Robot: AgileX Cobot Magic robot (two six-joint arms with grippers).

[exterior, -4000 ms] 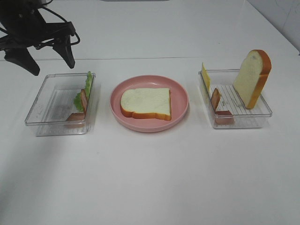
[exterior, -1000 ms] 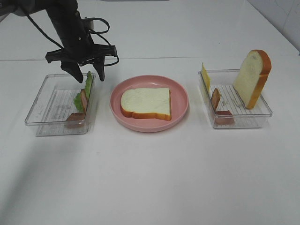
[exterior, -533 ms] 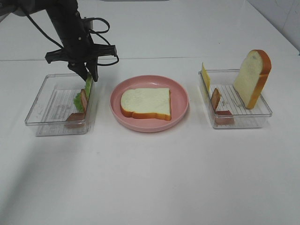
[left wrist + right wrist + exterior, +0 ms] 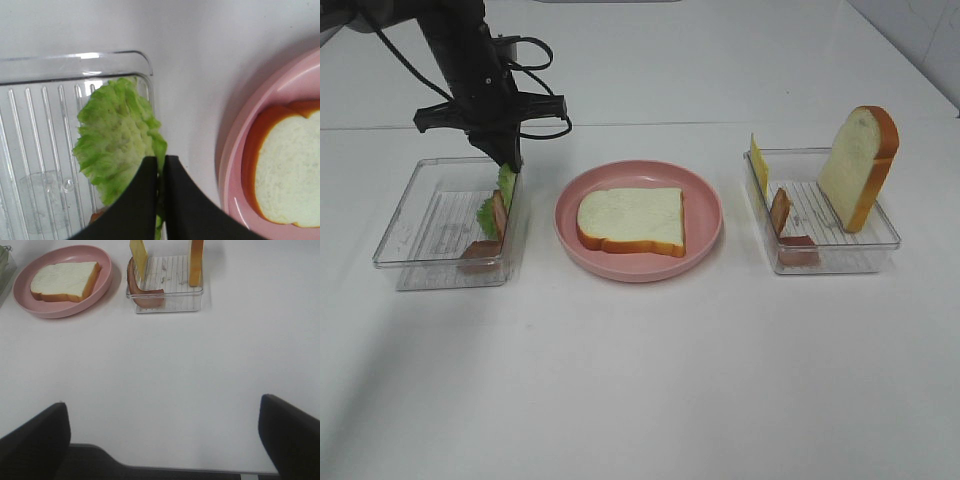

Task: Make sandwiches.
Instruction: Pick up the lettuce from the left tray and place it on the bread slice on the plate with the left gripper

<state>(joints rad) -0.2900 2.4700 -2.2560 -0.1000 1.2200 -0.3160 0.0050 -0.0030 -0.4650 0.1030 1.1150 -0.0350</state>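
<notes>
Left gripper [image 4: 160, 162] has closed, pinching the lettuce leaf [image 4: 117, 145], clear in its wrist view and the high view. Right gripper [image 4: 161, 402] gapes, outside the high view.

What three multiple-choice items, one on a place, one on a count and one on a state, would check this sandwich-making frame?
1. Where does the flat white bread slice with orange-brown crust lie?
A. on the round pink plate
B. inside a clear tray
C. on the bare table

2. How many bread slices are in view?
A. one
B. two
C. four

3. What is the left hand doing?
A. standing wide open over the plate
B. shut on the ruffled green lettuce leaf
C. holding yellow cheese

Answers:
1 A: the slice rests flat inside the plate's rim.
2 B: one lies on the plate, and one upright bread slice stands in the right clear plastic tray.
3 B: its black fingers pinch the leaf's edge with no gap between them.
</notes>
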